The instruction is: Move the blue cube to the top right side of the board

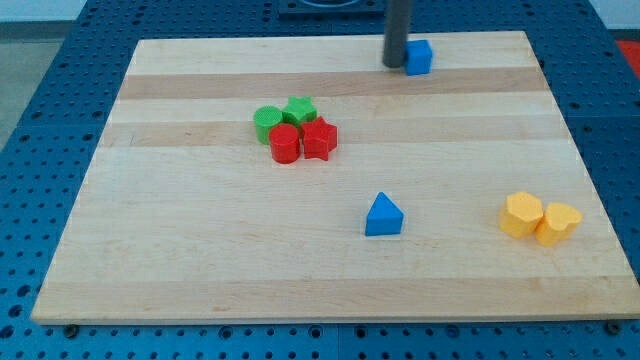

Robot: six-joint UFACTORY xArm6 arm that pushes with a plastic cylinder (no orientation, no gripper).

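Observation:
The blue cube (419, 56) sits near the top edge of the wooden board (180, 270), a little right of the middle. My tip (395, 64) stands right beside the cube's left face, touching or nearly touching it. The dark rod rises out of the view's top.
A blue triangular block (384, 216) lies below the centre. A tight cluster at centre left holds a green cylinder (267, 122), a green star-like block (299, 109), a red cylinder (284, 143) and a red star-like block (319, 138). Two yellow blocks (522, 214) (557, 223) sit at the lower right.

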